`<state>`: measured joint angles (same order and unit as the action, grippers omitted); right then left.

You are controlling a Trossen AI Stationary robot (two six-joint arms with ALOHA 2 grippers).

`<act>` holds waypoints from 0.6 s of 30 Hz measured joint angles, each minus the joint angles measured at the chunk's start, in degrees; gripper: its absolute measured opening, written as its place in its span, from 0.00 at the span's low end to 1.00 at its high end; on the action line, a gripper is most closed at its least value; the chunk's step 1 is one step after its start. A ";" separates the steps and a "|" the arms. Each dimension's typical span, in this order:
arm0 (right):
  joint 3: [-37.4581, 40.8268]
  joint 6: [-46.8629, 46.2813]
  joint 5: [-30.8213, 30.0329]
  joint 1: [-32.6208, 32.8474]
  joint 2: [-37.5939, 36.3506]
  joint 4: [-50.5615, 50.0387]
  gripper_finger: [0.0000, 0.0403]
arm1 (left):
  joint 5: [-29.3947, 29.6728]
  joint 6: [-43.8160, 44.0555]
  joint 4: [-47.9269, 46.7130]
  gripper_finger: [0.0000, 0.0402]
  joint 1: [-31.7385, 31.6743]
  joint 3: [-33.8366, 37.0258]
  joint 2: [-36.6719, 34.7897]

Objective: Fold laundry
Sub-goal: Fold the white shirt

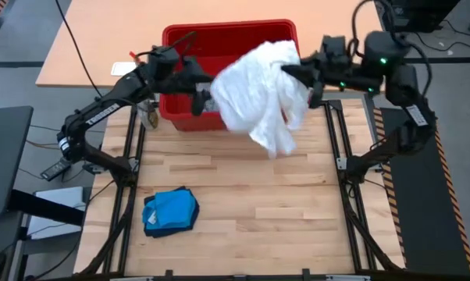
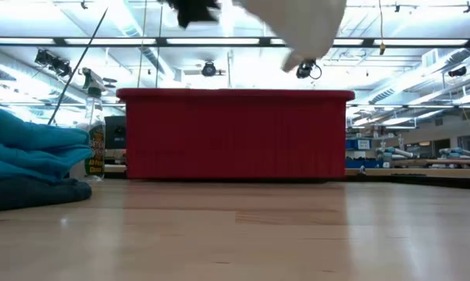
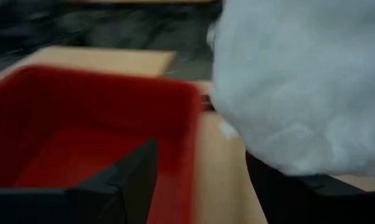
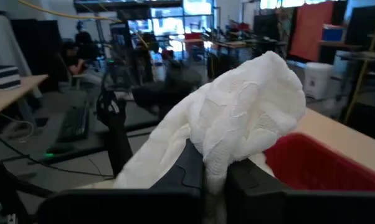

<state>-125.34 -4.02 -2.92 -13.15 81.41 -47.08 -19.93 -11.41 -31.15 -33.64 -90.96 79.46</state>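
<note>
I see bright ceiling strip lights (image 2: 219,40) glaring in the low view; my left wrist view is motion-blurred.

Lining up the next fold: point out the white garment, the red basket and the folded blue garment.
white garment (image 1: 254,94), high view, middle of the hanging cloth
red basket (image 1: 227,31), high view, far rim
folded blue garment (image 1: 170,211), high view, top layer

Left gripper (image 3: 200,186) over the basket's corner, its two dark fingers (image 3: 122,186) spread apart with nothing between them. Red basket (image 3: 88,106) below, inside bare where visible, rim running under the fingers. White cloth (image 3: 299,87) hangs bunched just beside the basket, covering the gripper's other finger in part. Wooden table (image 3: 218,174) shows between basket and cloth. Background blurred.
</note>
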 joint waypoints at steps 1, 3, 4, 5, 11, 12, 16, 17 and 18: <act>0.00 -0.36 -1.50 1.58 -0.28 -1.25 0.06 | -3.02 0.69 -0.40 0.60 0.41 0.00 -0.49; 0.00 -0.85 -3.56 4.57 -0.53 -5.08 0.06 | -5.86 2.73 -1.59 0.60 1.52 0.34 -1.28; 0.00 -1.26 -4.37 6.01 -0.53 -7.67 0.06 | -5.93 3.41 -3.05 0.60 2.25 0.47 -1.57; 0.42 -1.93 -5.47 7.41 -0.40 -10.15 0.06 | -6.08 4.06 -4.48 0.60 3.05 0.50 -1.85; 10.39 -4.51 -10.84 13.71 -0.38 -15.32 0.06 | -6.46 6.14 -13.00 0.60 7.85 0.44 -3.60; 13.09 -4.40 -10.82 14.32 -0.86 -14.77 0.06 | -6.23 6.42 -14.19 0.60 8.87 0.44 -3.54; 26.04 -6.19 -10.25 15.48 -5.02 -8.65 0.06 | -3.69 10.81 -14.92 0.60 14.21 0.46 -2.76; 29.66 -7.01 -9.86 15.72 -6.54 -6.69 0.06 | -2.07 11.78 -15.05 0.60 15.45 0.46 -2.62; 33.74 -7.95 -9.68 16.09 -8.31 -4.28 0.06 | -0.16 12.27 -15.09 0.60 16.62 0.46 -2.55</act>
<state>-91.60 -11.97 -12.60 2.94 73.10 -51.36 -20.09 0.86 -46.24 -17.01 -90.50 76.91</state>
